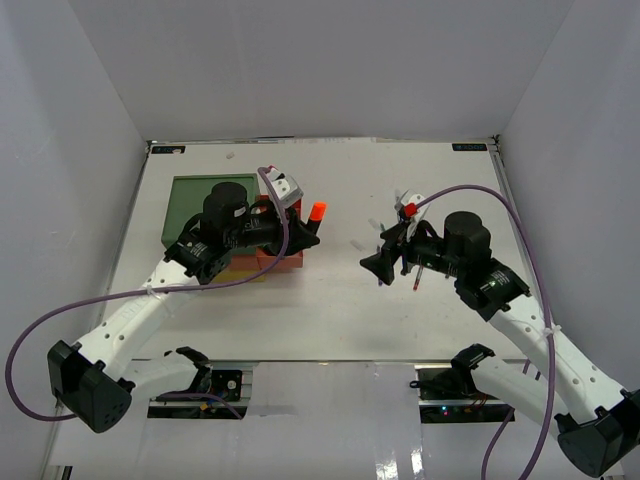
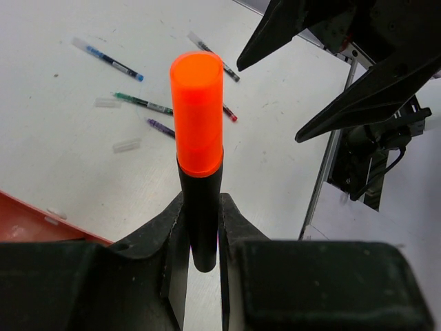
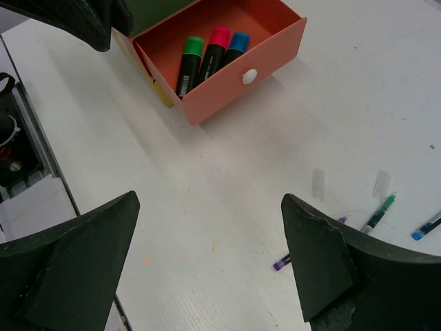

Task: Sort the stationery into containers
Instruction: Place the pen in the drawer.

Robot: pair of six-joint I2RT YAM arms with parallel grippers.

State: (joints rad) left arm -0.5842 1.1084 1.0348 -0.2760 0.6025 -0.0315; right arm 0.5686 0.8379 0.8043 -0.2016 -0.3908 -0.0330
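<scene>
Left wrist view shows my left claw [image 2: 201,224] nearly closed, its two black fingers pinching the black barrel of the orange-capped highlighter [image 2: 197,117]. The highlighter sticks straight out past the fingertips, cap leading. In the top view that claw sits over the front of the drawer stack. The orange cap pokes out beyond the stack's right edge toward the other arm, raised off the bench [image 1: 330,320]. Just below and beside the claw is the red-orange drawer [image 3: 275,62], pulled out, with a white knob [image 3: 249,76] on its front. Inside it three highlighters lie side by side: the green-capped one [image 3: 191,62], the pink-capped one [image 3: 216,49] and the blue-capped one [image 3: 237,44]. The green tier [image 1: 190,205] shows behind the arm, and only a sliver of the yellow tier [image 3: 162,95] peeks out below the drawer. My right claw [image 3: 210,207] is spread wide and grips nothing, hanging over the bench well to the right of the stack. Thin pens are scattered near it: a green pen [image 3: 377,212], a blue pen [image 3: 427,226] and a purple pen [image 3: 282,262]. Two clear caps [image 3: 318,183] lie just beside them.
</scene>
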